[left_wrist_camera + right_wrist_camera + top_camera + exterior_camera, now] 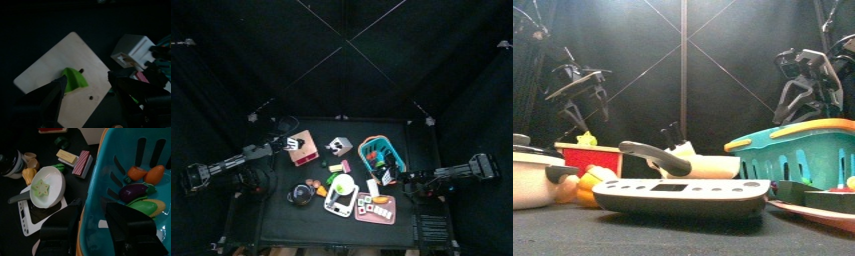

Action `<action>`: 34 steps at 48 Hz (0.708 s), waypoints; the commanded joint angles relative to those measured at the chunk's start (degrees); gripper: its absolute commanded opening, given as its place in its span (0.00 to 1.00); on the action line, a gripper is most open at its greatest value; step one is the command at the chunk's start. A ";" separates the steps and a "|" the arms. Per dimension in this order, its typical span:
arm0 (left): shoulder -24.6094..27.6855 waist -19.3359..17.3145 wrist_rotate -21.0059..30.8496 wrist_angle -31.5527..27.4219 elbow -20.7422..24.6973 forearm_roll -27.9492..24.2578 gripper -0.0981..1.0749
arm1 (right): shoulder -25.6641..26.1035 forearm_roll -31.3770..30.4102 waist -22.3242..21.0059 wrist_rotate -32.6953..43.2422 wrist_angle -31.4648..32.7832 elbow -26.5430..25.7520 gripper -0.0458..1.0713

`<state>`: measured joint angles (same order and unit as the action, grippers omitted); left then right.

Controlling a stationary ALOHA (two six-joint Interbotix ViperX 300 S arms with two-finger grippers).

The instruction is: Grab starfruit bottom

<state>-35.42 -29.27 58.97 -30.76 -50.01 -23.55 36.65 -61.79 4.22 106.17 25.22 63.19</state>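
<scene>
The right gripper (93,230) hangs over the near rim of the teal basket (100,183) at the table's right, its jaws spread apart with nothing between them. Inside that basket lie a purple eggplant (131,191), two orange pieces (145,174) and a yellow corn cob in a green husk (148,207). Just left of the basket, near the table's front, the starfruit slice (41,187) rests pale green and star-shaped in the white frying pan (52,195), which sits on a white scale (341,196). Beside the pan lie a striped pink block (82,163) and a yellow wedge (65,155). Farther back and to the left, the left gripper (85,86) hovers over a pale wooden board (47,72), jaws open, with a green leaf-shaped piece (77,80) lying between them on the board. A white box (133,50) stands just beside the board.
</scene>
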 commanded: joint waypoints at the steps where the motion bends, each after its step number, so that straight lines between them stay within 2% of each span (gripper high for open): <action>1: -0.09 5.89 0.00 5.10 0.88 -3.43 0.92 | 0.26 0.00 -0.18 -0.09 -0.26 -0.53 0.71; 10: 0.26 16.44 0.00 13.27 1.67 -4.48 0.92 | 0.26 -0.18 -0.18 -0.09 -0.26 -0.62 0.71; 22: 2.46 27.69 0.09 18.54 3.78 -5.01 0.92 | 0.09 -0.09 -0.18 0.00 -0.35 -0.79 0.71; 34: 11.95 33.22 0.00 19.95 6.50 -6.33 0.92 | -0.35 0.09 -0.18 0.00 -0.35 -0.88 0.71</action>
<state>-26.81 2.72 59.15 -11.16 -45.79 -29.53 36.30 -61.70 4.13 106.08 25.14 63.19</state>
